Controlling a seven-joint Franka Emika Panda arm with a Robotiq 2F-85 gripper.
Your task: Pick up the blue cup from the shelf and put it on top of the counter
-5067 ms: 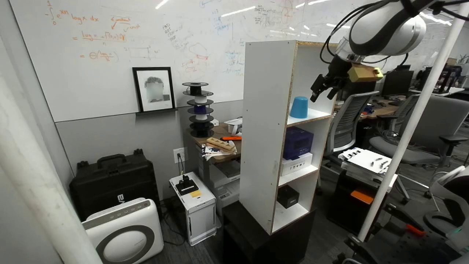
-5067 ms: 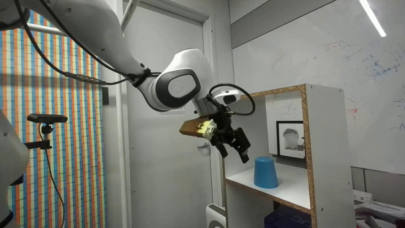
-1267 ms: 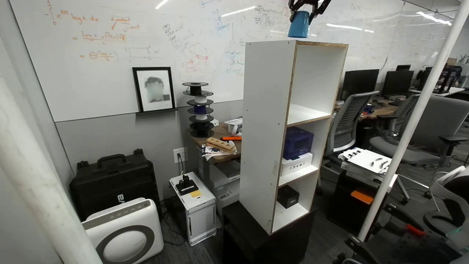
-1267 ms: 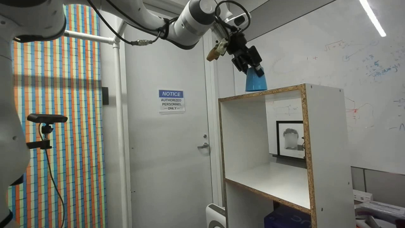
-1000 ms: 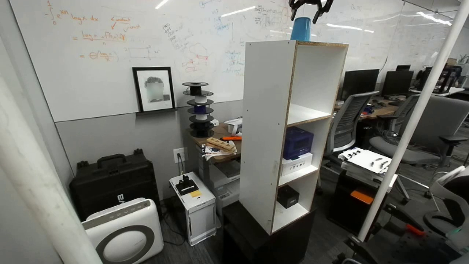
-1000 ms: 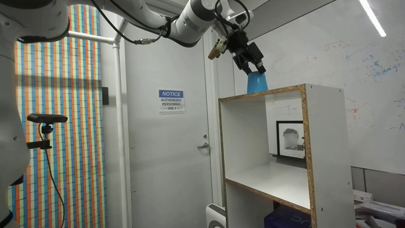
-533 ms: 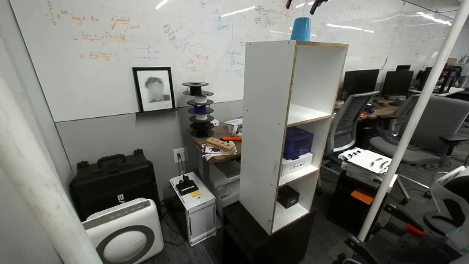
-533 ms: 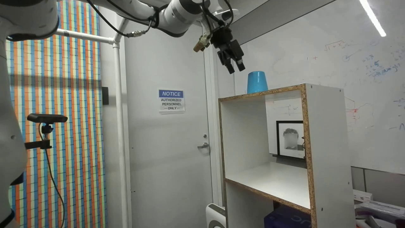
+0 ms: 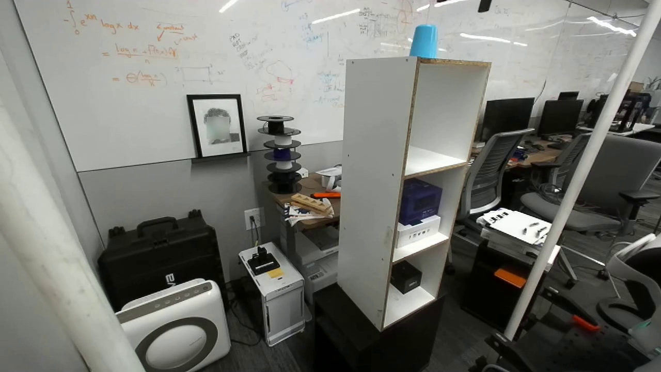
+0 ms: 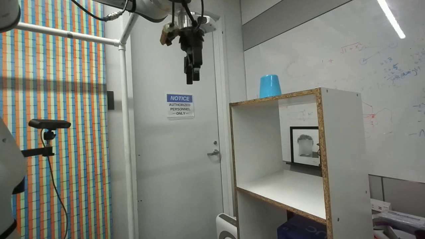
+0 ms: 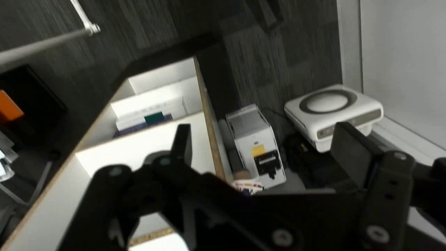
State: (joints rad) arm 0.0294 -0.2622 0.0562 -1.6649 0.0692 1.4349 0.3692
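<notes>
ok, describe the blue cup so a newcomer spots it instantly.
Find the tall white open-front shelf standing on a black base. On the shelf's top panel sits the blue cup, narrow end up. It's plain light blue, unlike the dark purple box in the middle compartment below.

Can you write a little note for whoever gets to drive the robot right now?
Tool: open, holding nothing, not touching the cup.
Blue cup: standing wide end down on the counter, the top panel of the white shelf.
Done: the cup is up on top and let go.
Left: seemingly nothing for the cup; I'd just park the tool without bumping it.
</notes>
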